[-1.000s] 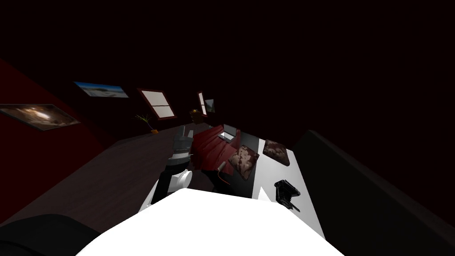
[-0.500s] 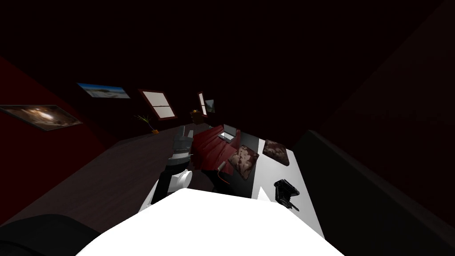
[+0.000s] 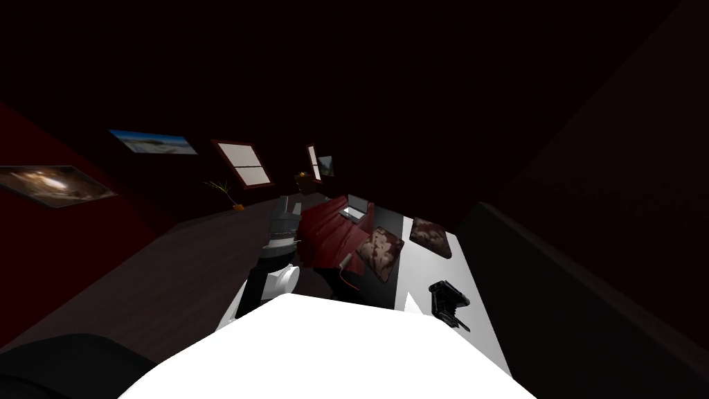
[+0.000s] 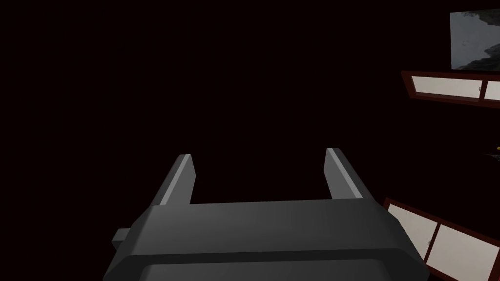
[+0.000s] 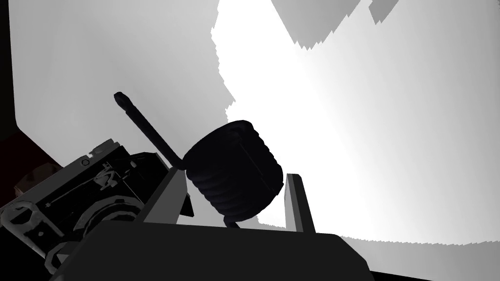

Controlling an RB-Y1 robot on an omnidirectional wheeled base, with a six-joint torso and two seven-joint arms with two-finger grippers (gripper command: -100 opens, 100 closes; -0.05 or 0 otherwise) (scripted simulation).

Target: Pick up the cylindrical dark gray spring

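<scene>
The spring [image 5: 234,168] is a dark, nearly black coil with a straight leg [image 5: 144,127] sticking out of it. It sits between the two fingers of my right gripper [image 5: 238,174], which press its sides over a white surface [image 5: 390,122]. A dark camera-like object [image 5: 83,195] lies right beside the gripper, on the side of the spring's leg. My left gripper [image 4: 259,175] is open with nothing between its fingers, and the left forearm [image 3: 280,239] reaches forward over the floor.
The black camera-like object [image 3: 446,296] lies on the white surface [image 3: 429,267], which also carries two patterned cushions [image 3: 379,251] and a dark red blanket [image 3: 332,232]. A dark, tall block [image 3: 554,277] borders it on the right. Dark floor [image 3: 173,277] lies to the left.
The whole head view has shifted a little, with the wall pictures sliding left, so my head or base has turned slightly. The arms and objects keep their places.
</scene>
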